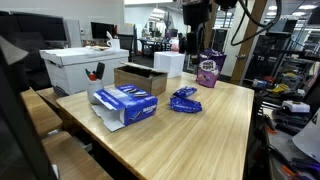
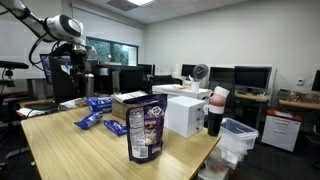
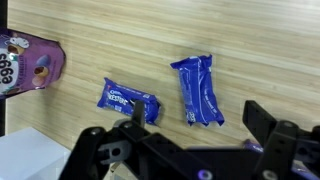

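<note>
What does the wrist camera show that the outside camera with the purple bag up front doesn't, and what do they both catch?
Only the wrist view: the gripper close up, its fingers spread open, with two blue packets seen from above, lying apart on the wood.
Only the exterior view: part of the arm, a cardboard box, a desk fan and monitors behind.
Both: the purple bag, blue packets and the wooden table.
</note>
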`<state>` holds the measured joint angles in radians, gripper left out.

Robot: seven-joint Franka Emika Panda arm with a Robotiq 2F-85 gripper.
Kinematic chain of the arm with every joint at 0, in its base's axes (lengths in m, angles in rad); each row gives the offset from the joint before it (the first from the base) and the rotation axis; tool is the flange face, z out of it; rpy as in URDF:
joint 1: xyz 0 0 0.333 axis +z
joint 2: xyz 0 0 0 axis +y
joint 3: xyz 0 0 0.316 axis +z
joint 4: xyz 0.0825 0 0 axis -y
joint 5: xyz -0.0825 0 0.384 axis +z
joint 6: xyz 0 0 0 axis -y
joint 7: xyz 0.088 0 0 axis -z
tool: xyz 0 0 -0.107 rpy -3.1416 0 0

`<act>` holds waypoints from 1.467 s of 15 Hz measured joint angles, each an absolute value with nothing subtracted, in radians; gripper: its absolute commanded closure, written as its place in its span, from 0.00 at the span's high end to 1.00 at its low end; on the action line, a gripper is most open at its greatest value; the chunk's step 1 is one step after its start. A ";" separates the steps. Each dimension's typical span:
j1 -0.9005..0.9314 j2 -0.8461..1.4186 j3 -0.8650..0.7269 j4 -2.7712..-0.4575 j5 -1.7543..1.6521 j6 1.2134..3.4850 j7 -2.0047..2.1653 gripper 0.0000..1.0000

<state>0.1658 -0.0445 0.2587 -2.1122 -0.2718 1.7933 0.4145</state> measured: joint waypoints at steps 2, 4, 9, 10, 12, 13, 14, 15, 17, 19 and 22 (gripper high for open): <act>0.185 -0.014 0.259 -2.088 -0.273 1.794 0.415 1.00; 0.201 0.013 0.259 -2.065 -0.273 1.795 0.415 1.00; 0.244 0.075 0.260 -2.014 -0.284 1.813 0.404 1.00; 0.255 0.088 0.261 -2.005 -0.293 1.823 0.396 1.00; 0.272 0.104 0.261 -1.997 -0.308 1.845 0.379 1.00; 0.280 0.111 0.262 -1.995 -0.315 1.859 0.371 1.00; 0.290 0.119 0.263 -1.994 -0.320 1.882 0.363 1.00; 0.294 0.123 0.263 -1.994 -0.320 1.896 0.361 1.00; 0.297 0.126 0.263 -1.994 -0.320 1.910 0.361 1.00; 0.297 0.127 0.263 -1.994 -0.320 1.914 0.360 1.00; 0.297 0.127 0.263 -1.994 -0.320 1.915 0.360 1.00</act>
